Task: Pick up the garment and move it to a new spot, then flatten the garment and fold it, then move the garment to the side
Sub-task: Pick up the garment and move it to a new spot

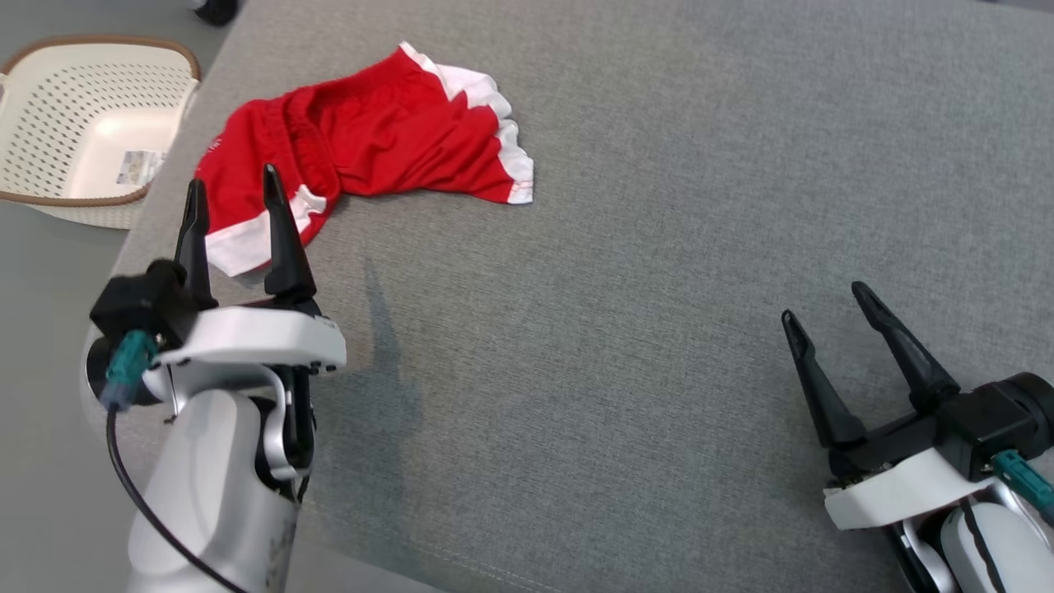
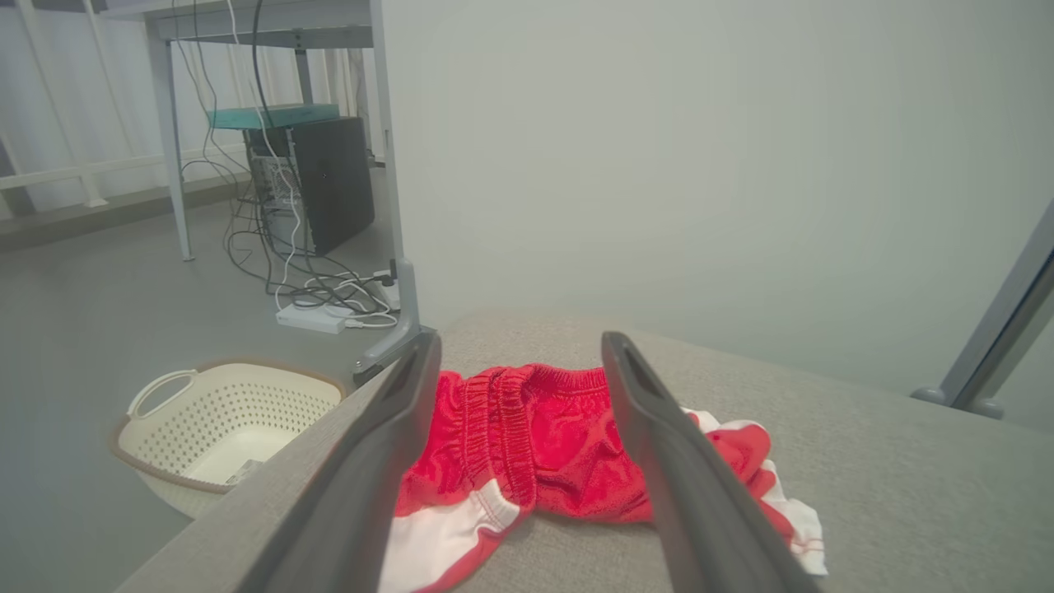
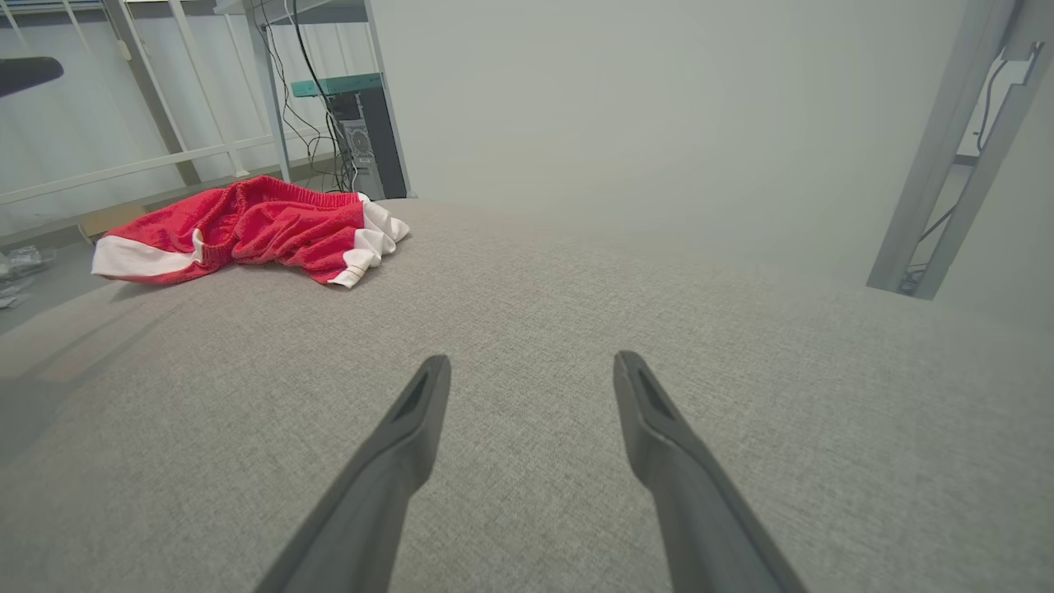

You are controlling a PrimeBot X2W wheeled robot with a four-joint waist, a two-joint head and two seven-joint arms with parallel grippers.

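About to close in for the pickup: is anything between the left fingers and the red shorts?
Nothing visible. The open left fingers point straight at the shorts on the grey surface; the basket sits off to the side.

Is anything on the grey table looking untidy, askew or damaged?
The red and white shorts lie crumpled and bunched near the left edge of the table, beside the basket on the floor. Nothing looks spilled or damaged.

No readable text — basket label (image 1: 138, 167) blurred
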